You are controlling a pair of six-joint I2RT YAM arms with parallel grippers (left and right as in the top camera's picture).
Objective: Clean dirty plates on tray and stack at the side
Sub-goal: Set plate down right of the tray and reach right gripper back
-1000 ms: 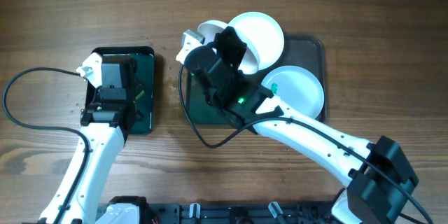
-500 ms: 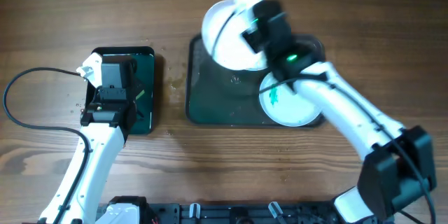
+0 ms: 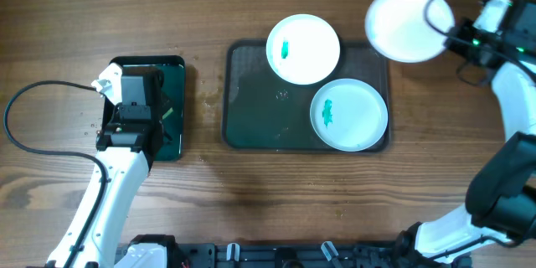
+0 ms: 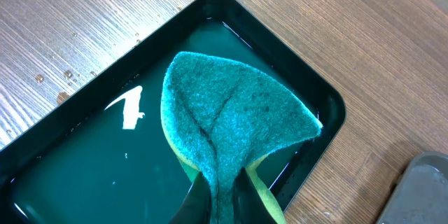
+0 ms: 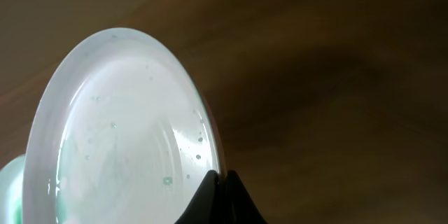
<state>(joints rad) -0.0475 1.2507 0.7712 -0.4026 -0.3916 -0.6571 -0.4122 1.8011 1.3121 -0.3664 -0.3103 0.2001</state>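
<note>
Right claw of mine clamps white plate by the rim, upper right of frame, clear of grey tray | upper plate overlaps tray's top rim, lower plate at its right end | my left claw pinches teal sponge over small black tray

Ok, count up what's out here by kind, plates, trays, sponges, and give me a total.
Plates: 3
Trays: 2, the big grey tray and the small black tray
Sponge: 1
Total: 6
</note>
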